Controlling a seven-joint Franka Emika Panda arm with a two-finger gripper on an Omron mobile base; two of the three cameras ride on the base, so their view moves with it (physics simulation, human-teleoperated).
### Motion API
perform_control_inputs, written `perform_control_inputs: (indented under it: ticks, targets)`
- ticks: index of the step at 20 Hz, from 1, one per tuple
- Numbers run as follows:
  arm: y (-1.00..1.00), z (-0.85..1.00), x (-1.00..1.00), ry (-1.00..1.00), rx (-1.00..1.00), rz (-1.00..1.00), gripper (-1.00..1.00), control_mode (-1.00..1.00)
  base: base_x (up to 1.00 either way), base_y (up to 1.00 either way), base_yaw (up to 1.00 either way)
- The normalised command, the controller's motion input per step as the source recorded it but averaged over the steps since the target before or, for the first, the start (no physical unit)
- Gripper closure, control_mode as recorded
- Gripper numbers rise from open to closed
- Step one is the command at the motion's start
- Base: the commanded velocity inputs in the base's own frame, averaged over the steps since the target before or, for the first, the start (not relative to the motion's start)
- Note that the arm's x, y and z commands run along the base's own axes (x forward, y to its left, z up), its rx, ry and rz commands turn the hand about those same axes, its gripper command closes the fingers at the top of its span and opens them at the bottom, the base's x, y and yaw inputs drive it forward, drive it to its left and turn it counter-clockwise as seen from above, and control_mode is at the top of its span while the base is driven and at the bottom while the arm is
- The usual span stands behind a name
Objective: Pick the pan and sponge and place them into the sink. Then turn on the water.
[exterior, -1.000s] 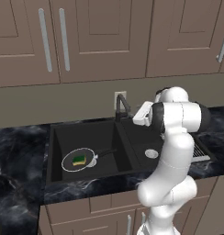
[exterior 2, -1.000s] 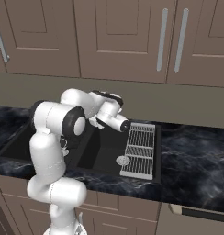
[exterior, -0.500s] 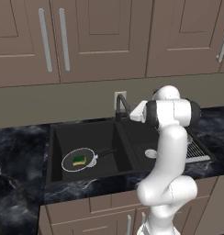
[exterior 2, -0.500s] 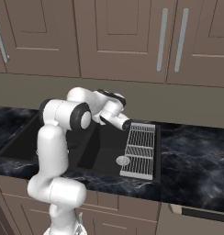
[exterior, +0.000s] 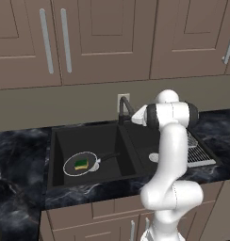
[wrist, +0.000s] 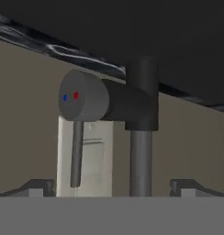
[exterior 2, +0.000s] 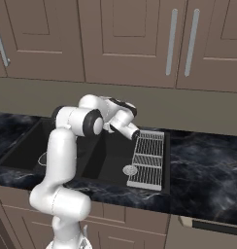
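The pan (exterior: pixel 82 164) lies in the left bowl of the black sink (exterior: pixel 60 141), its black handle pointing right. The yellow-green sponge (exterior: pixel 80 164) rests inside the pan. My gripper (exterior: pixel 134 117) hangs over the right bowl, just beside the dark faucet (exterior: pixel 122 109). Seen from the right base, the gripper (exterior 2: pixel 132 132) sits above the sink (exterior 2: pixel 106 163). In the hand view the faucet handle (wrist: pixel 81 97), with its red and blue dots, is close ahead between my wide-apart fingertips (wrist: pixel 38 186). The gripper (wrist: pixel 113 188) is open and holds nothing. No water runs from the spout.
A wire dish rack (exterior: pixel 198 149) lies on the right side of the sink, also seen as the rack (exterior 2: pixel 148 158). A silver drain (exterior 2: pixel 130 170) marks the right bowl. A white wall outlet (exterior: pixel 122 99) is behind the faucet. Cabinet doors hang above.
The arm's elbow has swung in over its base and the hand has edged closer to the faucet. Pan and sponge have not moved. The gripper stays open.
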Motion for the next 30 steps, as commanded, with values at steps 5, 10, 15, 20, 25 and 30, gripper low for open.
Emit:
perform_control_inputs:
  ticks: [5,10,15,20,25,30]
  targets:
    - [0.00,-0.21,0.37,0.00,0.03,0.00,-1.00,-1.00,0.00,0.00,0.00]
    - [0.00,-0.17,0.31,0.00,0.01,0.00,-1.00,-1.00,0.00,0.00,0.00]
    - [0.00,-0.03,0.40,0.00,0.00,0.00,-1.00,-1.00,0.00,0.00,0.00]
    - [0.00,0.00,0.43,0.00,0.01,0.00,-1.00,-1.00,0.00,0.00,0.00]
    - [0.00,0.08,0.19,0.00,0.05,0.00,-1.00,-1.00,0.00,0.00,0.00]
    - [0.00,0.24,0.03,0.00,0.10,0.00,-1.00,-1.00,0.00,0.00,0.00]
